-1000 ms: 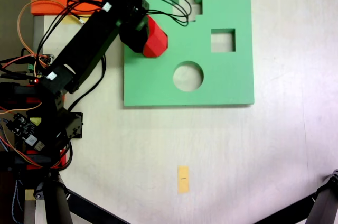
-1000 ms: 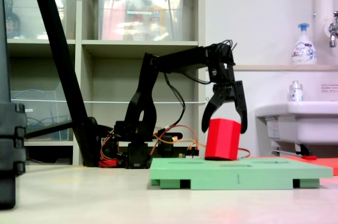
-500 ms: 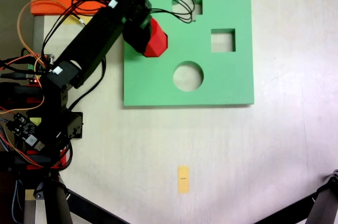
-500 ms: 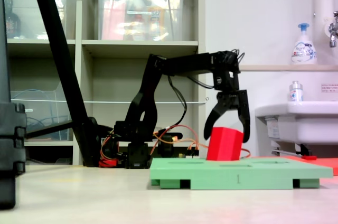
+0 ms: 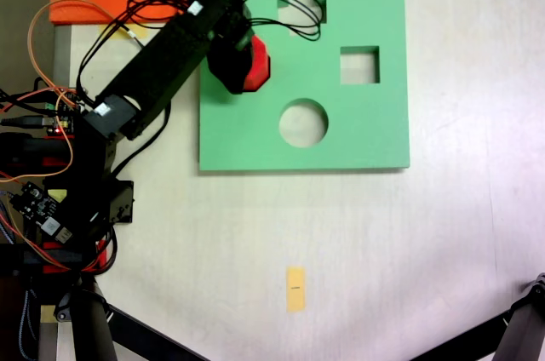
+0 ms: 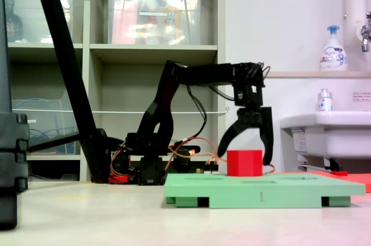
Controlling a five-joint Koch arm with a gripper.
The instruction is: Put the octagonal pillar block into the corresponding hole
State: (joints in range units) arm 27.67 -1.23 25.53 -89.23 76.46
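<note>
A fixed view shows the gripper (image 6: 244,154) spread wide — straddling the octagonal pillar block (image 6: 244,163), sunk upright into the green board (image 6: 264,191).

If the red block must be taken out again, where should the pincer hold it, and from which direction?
Grip the red block on the part standing above the green board, coming straight down from above. Its lower part seems sunk in the board, so only the upper parts of its upright side faces remain free. The pincer already straddles it, open.
</note>
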